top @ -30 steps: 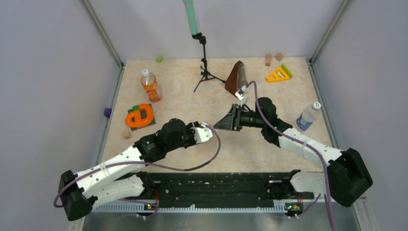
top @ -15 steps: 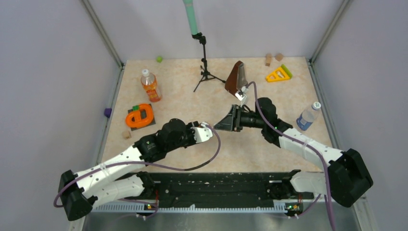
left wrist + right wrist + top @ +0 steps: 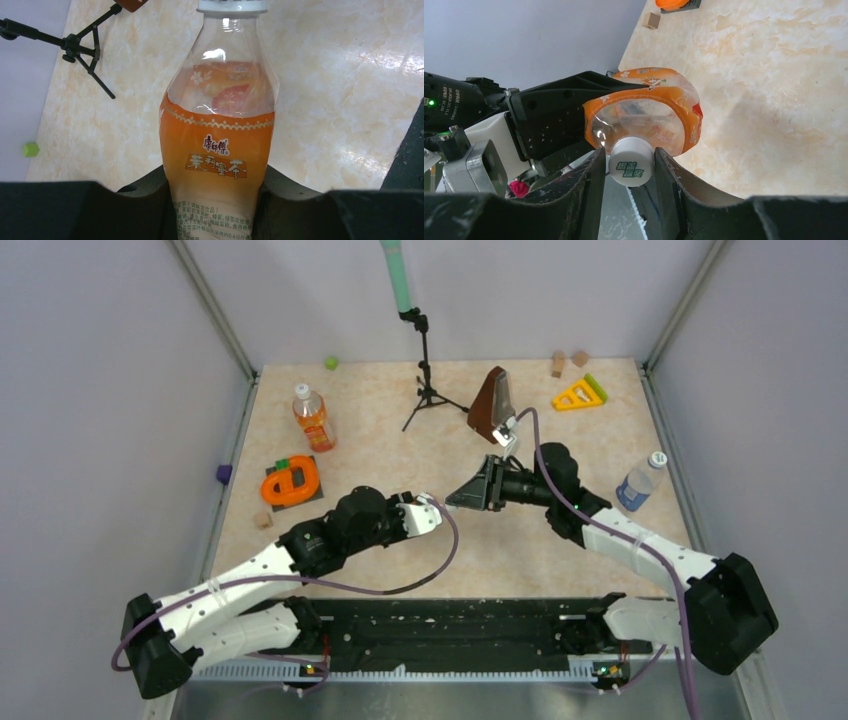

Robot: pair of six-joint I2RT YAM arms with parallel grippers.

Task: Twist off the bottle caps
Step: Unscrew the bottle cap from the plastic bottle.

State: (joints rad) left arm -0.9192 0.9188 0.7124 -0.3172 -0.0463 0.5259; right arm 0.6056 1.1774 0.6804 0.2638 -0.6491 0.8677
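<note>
Bottle cap (image 3: pixel 631 162) between fingers, right hand (image 3: pixel 629 156) rotated slightly

White cap (image 3: pixel 631 169) between right tool's fingers, orange bottle (image 3: pixel 644 112) behind

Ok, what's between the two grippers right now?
The orange bottle: the left gripper clamps its body, and its white cap sits between the fingers of the right gripper. The right wrist view shows it best.

Held bottle (image 3: pixel 218 150) base hidden; cap (image 3: pixel 231 5) top seemingly cropped.
</note>
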